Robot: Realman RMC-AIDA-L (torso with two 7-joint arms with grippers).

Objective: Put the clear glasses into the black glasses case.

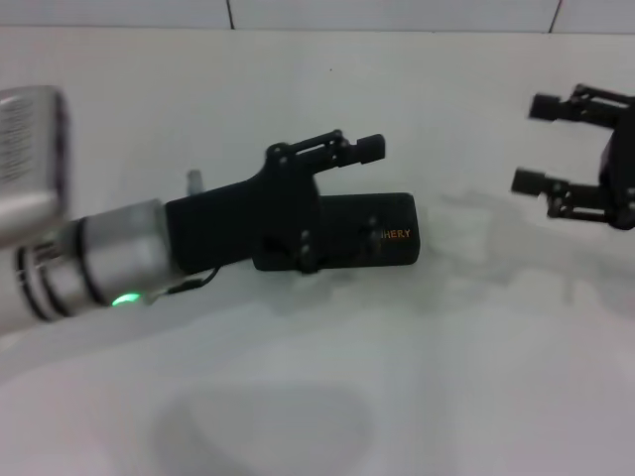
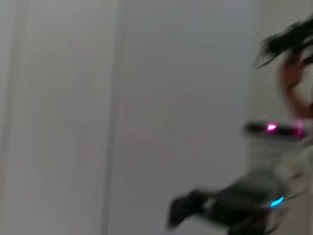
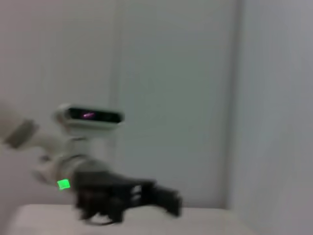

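The black glasses case [image 1: 392, 253] lies in the middle of the white table, lid down, with orange lettering showing near its right end. My left gripper [image 1: 369, 190] reaches in from the left and hangs over the case's left half. It is open, with one finger [image 1: 369, 147] beyond the far edge and the other over the lid. My right gripper [image 1: 538, 144] hovers open at the far right, well away from the case. The right wrist view shows the left gripper [image 3: 146, 196] high over the table. The clear glasses are not in view.
The white table [image 1: 327, 397] stretches toward me, and a tiled wall [image 1: 397, 12] runs along its far edge. The left wrist view shows the right arm [image 2: 234, 205] and the robot's head [image 2: 274, 128] in front of pale wall panels.
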